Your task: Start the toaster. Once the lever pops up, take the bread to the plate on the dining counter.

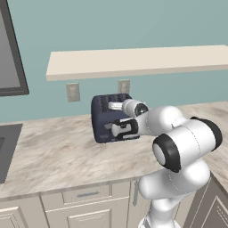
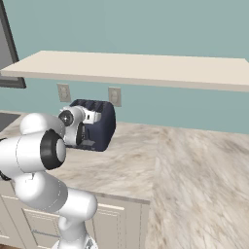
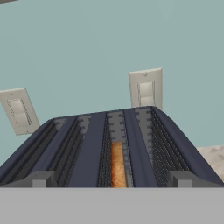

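- Toaster (image 1: 103, 119): boxy, navy, ribbed slots on top; sits mid-frame on the counter (image 1: 58, 153), just under two wall outlets (image 3: 146, 89).
- Bread (image 3: 117, 165): golden-brown, grainy strip, sunk in a middle slot, lower centre of hand view.
- Gripper (image 1: 116, 129) at toaster's front; jaws probably spread wide, partly hidden.
- Counter is beige marble-look; pale shelf (image 1: 133, 60) across upper frame, teal wall (image 1: 111, 22).

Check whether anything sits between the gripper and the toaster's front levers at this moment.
Nothing visible does. The gripper hangs open right at the front of the toaster, and the hand view looks straight along its slots, with the bread sunk in one.
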